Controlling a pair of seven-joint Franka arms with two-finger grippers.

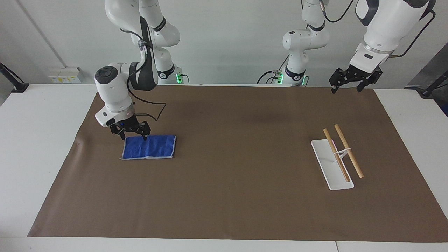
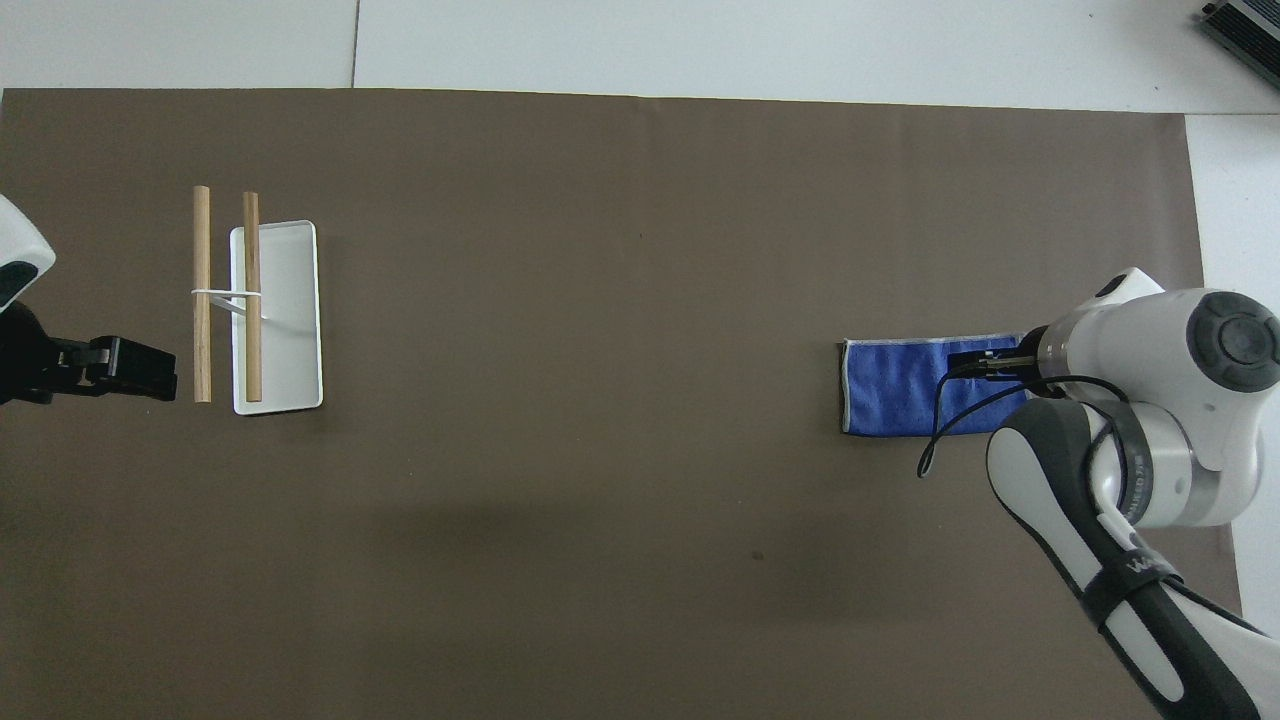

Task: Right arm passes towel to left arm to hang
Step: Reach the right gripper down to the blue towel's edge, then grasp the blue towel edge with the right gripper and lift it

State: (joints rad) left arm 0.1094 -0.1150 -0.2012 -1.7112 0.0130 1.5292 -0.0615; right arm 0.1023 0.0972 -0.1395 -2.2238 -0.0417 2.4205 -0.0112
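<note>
The blue towel [image 1: 150, 147] lies flat on the brown mat [image 1: 245, 182] toward the right arm's end of the table; it also shows in the overhead view [image 2: 890, 395]. My right gripper [image 1: 134, 137] is open and low over the towel's half toward the right arm's end. I cannot tell whether it touches the cloth. In the overhead view the right gripper [image 2: 980, 362] is mostly hidden under its wrist. My left gripper [image 1: 345, 88] is open, empty and raised over the mat's edge at the left arm's end, also in the overhead view [image 2: 130, 367].
A towel rack with a white base [image 1: 327, 164] and two wooden rods [image 1: 348, 150] stands on the mat toward the left arm's end; the overhead view shows its base [image 2: 290, 330] and rods [image 2: 202, 300]. A black cable loops from the right wrist.
</note>
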